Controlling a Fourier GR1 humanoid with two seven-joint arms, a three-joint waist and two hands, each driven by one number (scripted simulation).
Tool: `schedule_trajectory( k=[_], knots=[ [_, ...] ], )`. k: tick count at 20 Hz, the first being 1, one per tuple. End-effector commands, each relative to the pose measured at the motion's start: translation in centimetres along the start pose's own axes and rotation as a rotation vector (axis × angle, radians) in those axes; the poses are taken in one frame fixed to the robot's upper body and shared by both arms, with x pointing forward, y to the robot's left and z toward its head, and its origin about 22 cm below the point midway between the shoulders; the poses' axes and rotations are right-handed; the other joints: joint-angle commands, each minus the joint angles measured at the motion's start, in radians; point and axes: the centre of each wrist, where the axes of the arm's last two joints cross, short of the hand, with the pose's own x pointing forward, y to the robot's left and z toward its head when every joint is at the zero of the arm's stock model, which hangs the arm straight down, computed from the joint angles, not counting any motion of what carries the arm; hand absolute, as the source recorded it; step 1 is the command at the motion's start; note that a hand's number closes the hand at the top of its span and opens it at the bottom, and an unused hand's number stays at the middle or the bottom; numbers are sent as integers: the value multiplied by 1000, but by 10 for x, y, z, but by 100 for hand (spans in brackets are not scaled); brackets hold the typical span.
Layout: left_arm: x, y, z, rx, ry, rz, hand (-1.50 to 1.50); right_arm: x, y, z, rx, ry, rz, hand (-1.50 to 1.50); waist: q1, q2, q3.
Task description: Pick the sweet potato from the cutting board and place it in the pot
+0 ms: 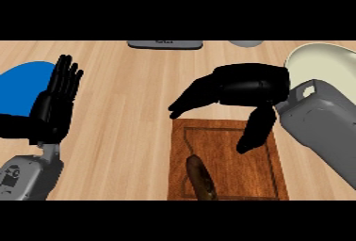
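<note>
A brown sweet potato (pixel 200 178) lies lengthwise on the left part of the wooden cutting board (pixel 257 179) near the view's lower edge. My right hand (pixel 246 87) hovers over the board's far edge, open, fingers stretched left and thumb hanging down toward the board; it does not touch the sweet potato. A cream-coloured pot (pixel 327 61) shows at the far right, partly hidden behind my right forearm. At the left, my left hand (pixel 55 103) stands open with fingers up, resting.
A blue plate (pixel 21 87) lies at the left edge behind my left hand. A grey object (pixel 165 44) and a small grey round thing (pixel 246 43) sit at the counter's far edge. Bare wood spans between the hands.
</note>
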Motion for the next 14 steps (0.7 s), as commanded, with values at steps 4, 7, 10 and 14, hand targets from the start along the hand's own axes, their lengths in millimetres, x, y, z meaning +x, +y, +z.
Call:
schedule_trajectory(
  k=[4,7,10,14],
  knots=[
    [-15,13,-1,13,16,-11,0,27,-13,-34,280,90,230,-150,-14,-4,-2],
    [-2,9,-12,25,12,-9,0,49,-6,-50,393,121,310,-150,-29,-9,-1],
    [9,-2,-6,20,25,6,0,57,24,-74,412,120,304,-150,-33,-13,0],
    [3,14,2,34,23,-10,0,62,40,-87,457,202,349,-150,-32,-12,0]
  ],
)
